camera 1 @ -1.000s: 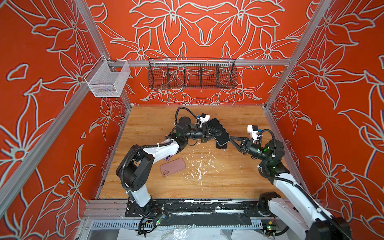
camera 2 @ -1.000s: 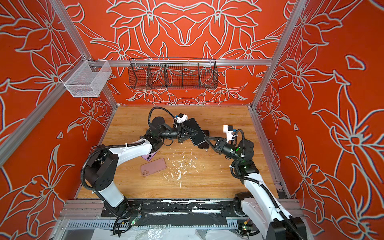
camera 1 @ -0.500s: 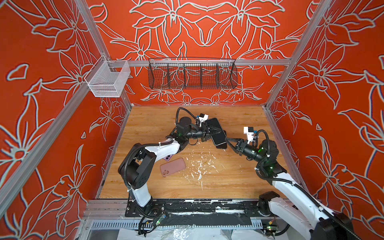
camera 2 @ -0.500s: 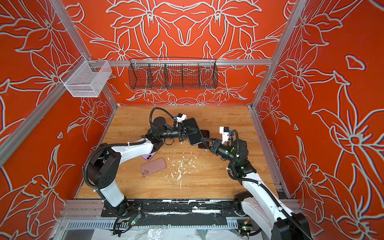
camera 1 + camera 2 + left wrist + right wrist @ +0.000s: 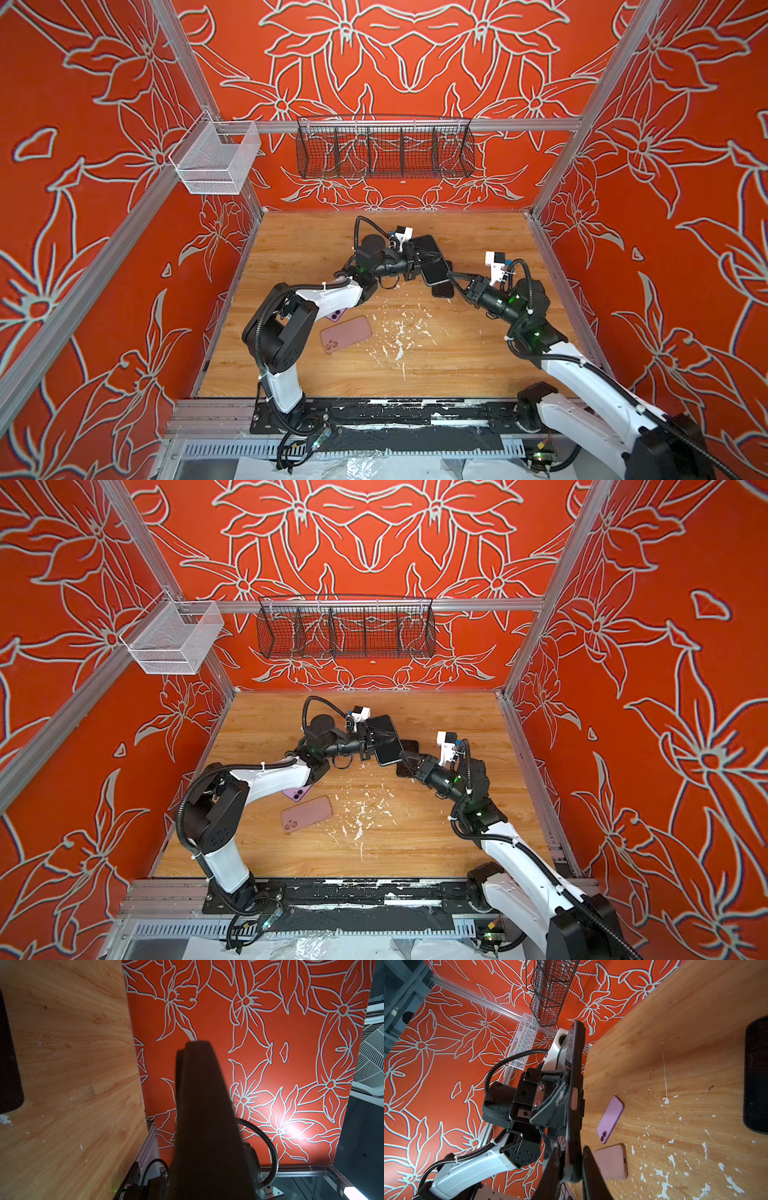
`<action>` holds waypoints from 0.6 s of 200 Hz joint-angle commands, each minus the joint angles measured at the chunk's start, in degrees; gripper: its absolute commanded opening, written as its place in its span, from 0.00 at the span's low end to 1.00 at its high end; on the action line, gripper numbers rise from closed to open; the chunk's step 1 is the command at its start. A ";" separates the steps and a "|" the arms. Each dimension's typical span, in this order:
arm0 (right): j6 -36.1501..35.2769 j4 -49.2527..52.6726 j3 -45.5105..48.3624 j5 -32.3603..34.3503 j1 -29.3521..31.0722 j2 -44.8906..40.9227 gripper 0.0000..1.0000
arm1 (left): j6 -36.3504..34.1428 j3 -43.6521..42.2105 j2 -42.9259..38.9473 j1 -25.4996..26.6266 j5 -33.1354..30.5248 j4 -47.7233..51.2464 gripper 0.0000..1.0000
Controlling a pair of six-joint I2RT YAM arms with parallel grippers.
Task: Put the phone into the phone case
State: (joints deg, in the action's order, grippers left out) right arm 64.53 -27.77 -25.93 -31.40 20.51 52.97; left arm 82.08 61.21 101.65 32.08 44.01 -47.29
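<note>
Raised clear of the pale wooden surface (image 5: 457,365) and tilted, a slim dark phone case with a pinkish side button (image 5: 434,257) hangs between both arms. The left tool (image 5: 419,261) is clamped across its long side. The right tool (image 5: 451,276) is closed on its lower corner, one finger on either face in the right wrist view. We take this slab for the case; seen edge-on, it does not show us how far the phone sits inside. Beneath it, flat on the surface, lies a black phone, and neither tool touches it. Nearer the front, a pink phone lying back-up (image 5: 345,334) and a lilac phone (image 5: 334,316), partly under the left arm, rest among white flecks (image 5: 399,332), well apart from both tools. As we read it, the case is lifted and steadied. The phone is already at least partly in it, so only pressing it home may remain.
</note>
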 commanded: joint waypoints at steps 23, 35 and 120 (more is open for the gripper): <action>-2.35 9.40 -1.69 -0.64 2.47 1.30 0.00 | 0.50 2.95 -3.47 4.60 4.81 -5.61 0.00; -3.92 17.78 -4.03 1.29 2.51 0.63 0.00 | -2.32 2.79 -4.76 4.49 4.95 -2.33 0.00; -6.70 33.65 -9.17 5.10 2.47 1.82 0.00 | -22.44 5.85 -12.66 4.49 2.78 22.96 0.01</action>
State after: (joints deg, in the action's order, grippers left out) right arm 59.68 -4.29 -35.44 -28.82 22.39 52.40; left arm 62.54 63.13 93.43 34.54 42.24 -21.58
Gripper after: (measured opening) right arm 0.093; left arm 0.098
